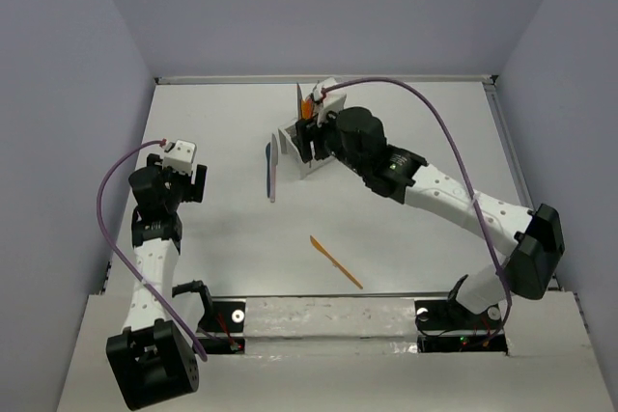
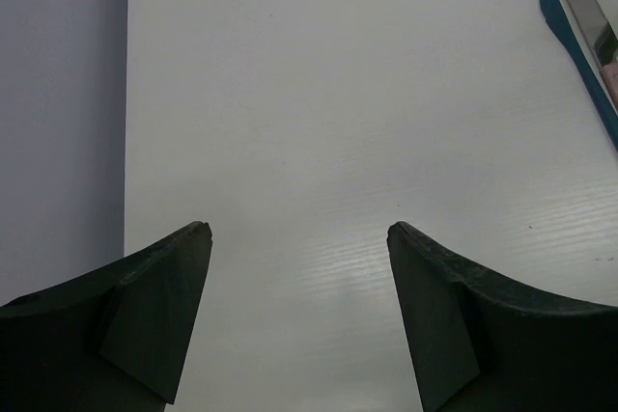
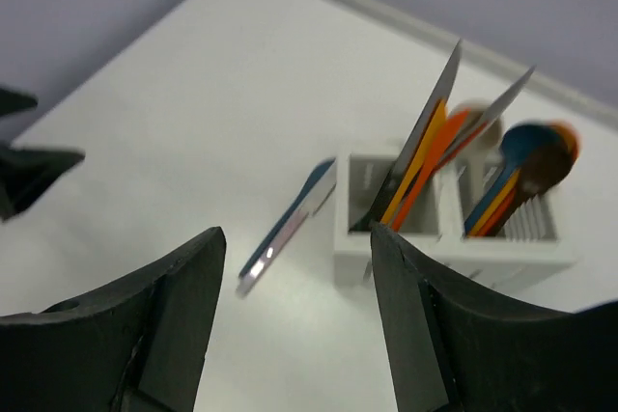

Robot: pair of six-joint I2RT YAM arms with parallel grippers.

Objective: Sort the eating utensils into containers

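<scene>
The white caddy (image 1: 311,163) (image 3: 444,243) stands at the table's middle back. Its left compartment holds upright knives (image 3: 417,166) in black, orange and grey. The right one holds spoons (image 3: 526,166) in blue, orange and brown. A blue knife and a grey knife (image 1: 271,169) (image 3: 290,224) lie side by side left of the caddy. An orange knife (image 1: 336,261) lies alone nearer the front. My right gripper (image 1: 311,137) (image 3: 297,231) hovers over the caddy's near-left side, open and holding nothing. My left gripper (image 1: 182,183) (image 2: 298,227) is open over bare table at the left, with the two lying knives (image 2: 579,45) far off to its right.
Grey walls enclose the table on the left, back and right. The right arm (image 1: 444,195) stretches diagonally from the front right to the caddy. The left wall (image 2: 58,94) runs close beside my left gripper.
</scene>
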